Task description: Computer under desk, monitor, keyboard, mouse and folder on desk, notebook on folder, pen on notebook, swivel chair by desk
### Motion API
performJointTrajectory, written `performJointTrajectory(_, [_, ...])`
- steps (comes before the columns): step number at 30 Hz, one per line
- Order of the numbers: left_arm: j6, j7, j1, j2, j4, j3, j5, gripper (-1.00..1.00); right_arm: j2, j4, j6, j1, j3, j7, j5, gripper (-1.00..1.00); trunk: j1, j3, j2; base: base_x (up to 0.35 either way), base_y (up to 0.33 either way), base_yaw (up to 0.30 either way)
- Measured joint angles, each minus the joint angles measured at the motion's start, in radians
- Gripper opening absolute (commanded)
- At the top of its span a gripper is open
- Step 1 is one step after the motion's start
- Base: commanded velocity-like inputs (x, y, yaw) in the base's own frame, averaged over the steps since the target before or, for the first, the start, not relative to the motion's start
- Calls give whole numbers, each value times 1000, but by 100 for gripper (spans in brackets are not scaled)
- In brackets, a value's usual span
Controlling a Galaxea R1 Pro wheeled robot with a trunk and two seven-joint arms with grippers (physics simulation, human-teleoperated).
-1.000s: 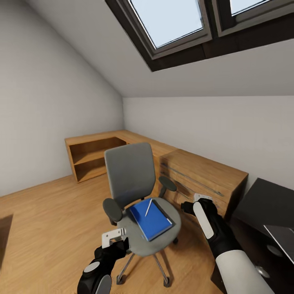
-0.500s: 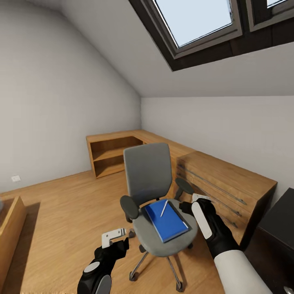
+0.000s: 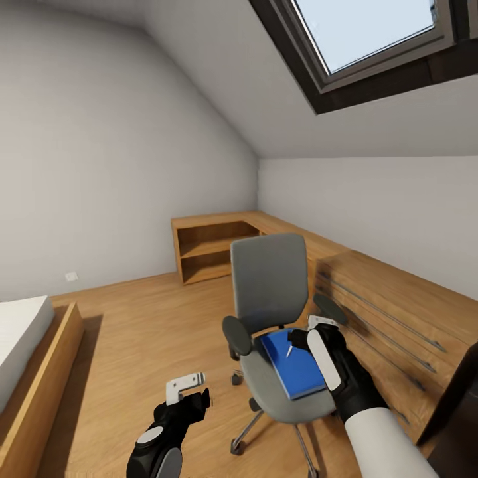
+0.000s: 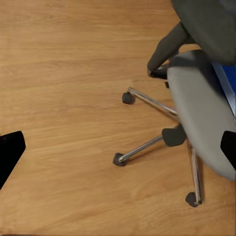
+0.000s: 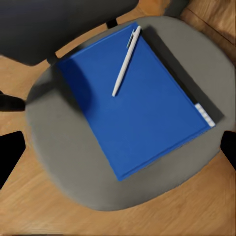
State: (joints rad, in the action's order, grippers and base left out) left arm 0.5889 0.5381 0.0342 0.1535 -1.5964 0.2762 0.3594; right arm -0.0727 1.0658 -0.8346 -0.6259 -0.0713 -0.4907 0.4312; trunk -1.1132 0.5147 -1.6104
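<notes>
The grey swivel chair stands on the wood floor in front of the low wooden cabinets. On its seat lies the blue folder, with the pale pen resting on top. My right gripper hovers open well above the seat and folder, its fingers apart on either side. Lower and left of the seat, my left gripper is open over the floor beside the chrome star base. The desk's black corner peeks in at the right edge. Monitor, keyboard, mouse, computer and notebook are out of view.
A low light-wood cabinet with open shelves runs along the far wall and down the right side with drawers. A wood-framed bed sits at the left. Open floor lies between bed and chair. A skylight is overhead.
The camera has swung left: the chair and cabinets slid rightward in the picture, the bed came into sight, most of the black desk left it. Both grippers keep their pose.
</notes>
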Motion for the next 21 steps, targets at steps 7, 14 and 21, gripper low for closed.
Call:
performJointTrajectory(7, [0,0,0,0,0,0,0,100,0,0,0,0,-2,-1,-1,100,0,0,0,0,0,256])
performJointTrajectory(14, [0,1,0,0,1,-1,0,100,2,1,-1,1,-1,3,0,100,0,0,0,0,0,67])
performJointTrajectory(21, [0,1,0,-1,1,-3,0,100,1,0,0,1,-2,3,-1,100,0,0,0,1,1,6])
